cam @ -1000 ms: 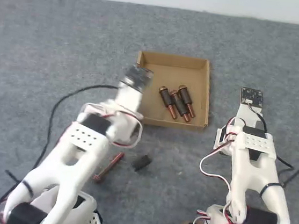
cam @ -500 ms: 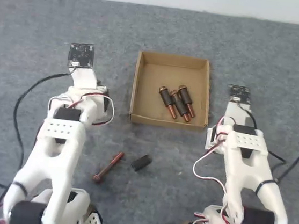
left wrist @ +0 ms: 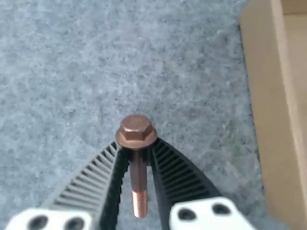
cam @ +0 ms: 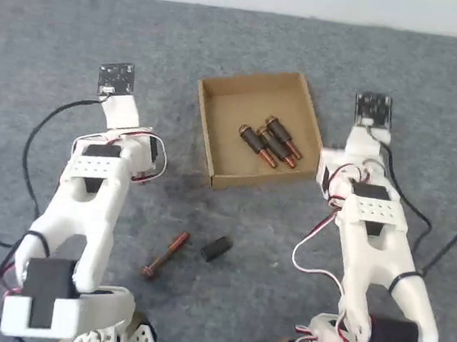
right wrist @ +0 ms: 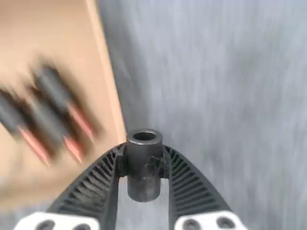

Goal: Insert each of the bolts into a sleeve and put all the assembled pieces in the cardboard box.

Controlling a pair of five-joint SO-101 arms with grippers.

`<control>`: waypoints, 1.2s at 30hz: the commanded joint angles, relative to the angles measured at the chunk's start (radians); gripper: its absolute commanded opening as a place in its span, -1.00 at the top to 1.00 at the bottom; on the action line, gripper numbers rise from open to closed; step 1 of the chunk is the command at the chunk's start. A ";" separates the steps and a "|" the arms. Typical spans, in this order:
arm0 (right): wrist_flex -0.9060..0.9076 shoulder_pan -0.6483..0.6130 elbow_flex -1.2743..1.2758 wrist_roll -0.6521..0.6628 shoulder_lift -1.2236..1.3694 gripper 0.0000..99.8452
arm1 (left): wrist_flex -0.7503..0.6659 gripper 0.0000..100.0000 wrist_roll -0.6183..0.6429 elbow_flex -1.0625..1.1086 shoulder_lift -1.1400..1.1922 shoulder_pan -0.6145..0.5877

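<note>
On grey carpet [left wrist: 72,57], a copper hex-headed bolt [left wrist: 137,165] sits between ribbed black fingers [left wrist: 106,178].

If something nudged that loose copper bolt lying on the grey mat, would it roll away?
Probably not far: the bolt has a round shank but a wider head, so it would likely curve around. The fuzzy grey mat should slow it. It looks metallic, so probably stiff.
</note>
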 commanded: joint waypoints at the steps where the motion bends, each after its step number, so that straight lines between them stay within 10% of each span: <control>1: -0.171 -0.008 -0.061 0.015 -0.005 0.98 | -0.021 0.95 0.006 -0.058 -0.012 -0.003; 36: -1.721 -0.384 0.451 0.015 0.331 0.98 | -0.052 0.95 0.003 -0.054 -0.005 -0.003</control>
